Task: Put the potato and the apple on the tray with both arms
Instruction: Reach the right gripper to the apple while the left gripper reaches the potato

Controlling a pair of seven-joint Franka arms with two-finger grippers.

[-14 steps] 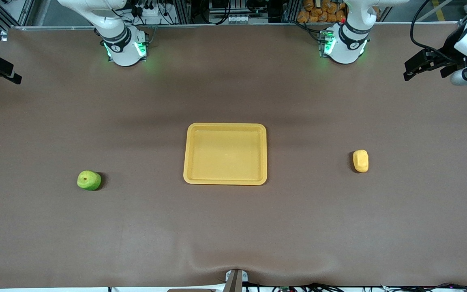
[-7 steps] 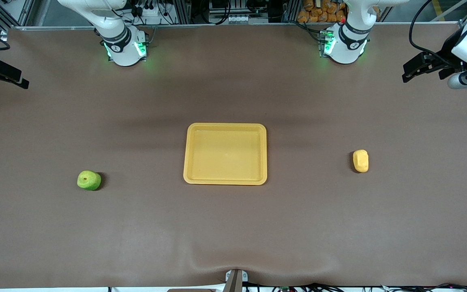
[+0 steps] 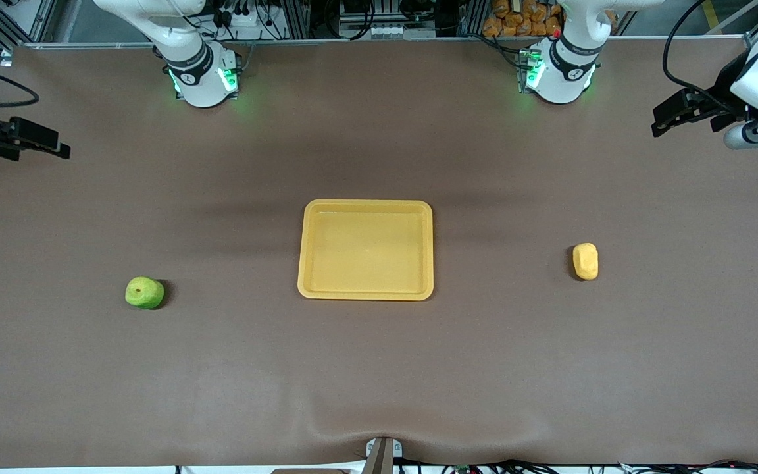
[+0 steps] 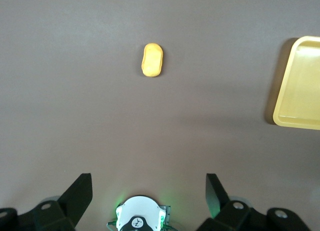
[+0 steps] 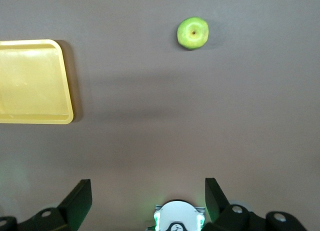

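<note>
Over the last second the right gripper has swung in from the table's edge over the surface at the right arm's end, while the left gripper has shifted only slightly, over the left arm's end. That reads as the opening of both reaches: nothing is picked up yet, and the tray is bare.

The apple rests on the surface well apart from the right gripper's fingers, nearer the front camera than the spot they hang over, with the tray farther along toward the middle. The potato lies likewise well clear of the left gripper's fingers, also nearer the camera than the spot beneath them.

Both arms are held high, wrists tipped so their cameras look down across the surface. In each wrist view the two fingers stand spread wide with nothing between them, so both grippers are empty and ready to descend on their pieces.
</note>
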